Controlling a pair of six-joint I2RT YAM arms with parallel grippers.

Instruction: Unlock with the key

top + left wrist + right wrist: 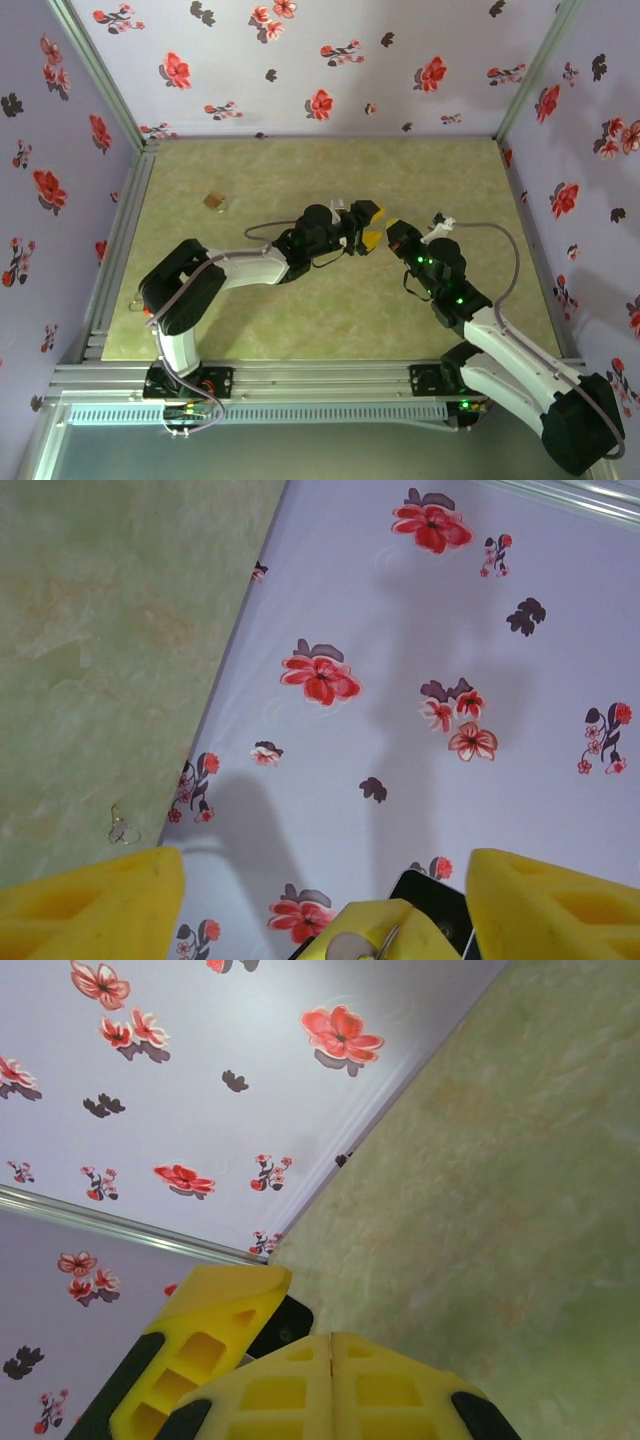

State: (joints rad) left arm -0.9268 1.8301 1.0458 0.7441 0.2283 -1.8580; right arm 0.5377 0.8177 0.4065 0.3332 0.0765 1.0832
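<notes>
The brass padlock (214, 201) lies on the green table at the far left, well away from both grippers. My two grippers meet tip to tip above the middle of the table. My right gripper (331, 1345) is shut, its yellow fingers pressed together. In the left wrist view the key (350, 948) pokes out of the right gripper's tip (385, 925) as a small grey round head with a wire ring. My left gripper (325, 880) is open, with its fingers (90, 905) wide on either side of that tip. One left finger (210, 1325) sits beside my right fingers.
Flowered walls (300, 60) close the table in on three sides. A small wire ring (122, 830) lies on the table near the wall's foot. An aluminium rail (300, 378) runs along the near edge by the arm bases.
</notes>
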